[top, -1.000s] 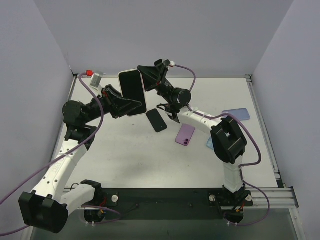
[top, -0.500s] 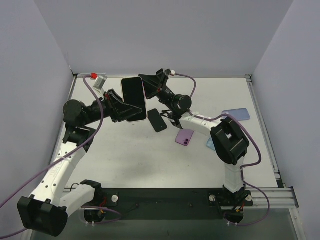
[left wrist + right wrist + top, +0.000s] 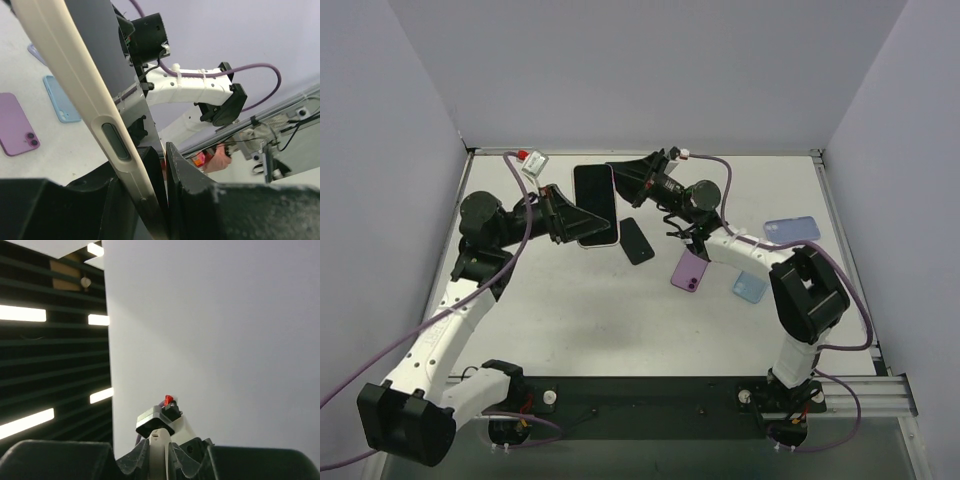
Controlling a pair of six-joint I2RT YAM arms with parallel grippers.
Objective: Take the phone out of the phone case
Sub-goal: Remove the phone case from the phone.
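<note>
The phone (image 3: pixel 594 200), dark screen up, sits in a cream phone case (image 3: pixel 75 85) and hangs in the air over the back middle of the table. My left gripper (image 3: pixel 568 216) is clamped on its left side. In the left wrist view the case's edge and the grey screen (image 3: pixel 107 60) run down between my left gripper's (image 3: pixel 152 200) black fingers. My right gripper (image 3: pixel 622 180) pinches the opposite long edge. In the right wrist view the cream case rim (image 3: pixel 159 450) stands between my right gripper's (image 3: pixel 160 457) shut fingers.
On the table (image 3: pixel 570 310) below lie a black phone (image 3: pixel 636 241), a purple one (image 3: pixel 691 270), a light blue case (image 3: pixel 749 286) and a lavender one (image 3: pixel 792 229). Grey walls close in the left, back and right sides.
Both grippers have carried the phone a little right and toward the near side, tilting it. The right arm's elbow has swung to the right.
</note>
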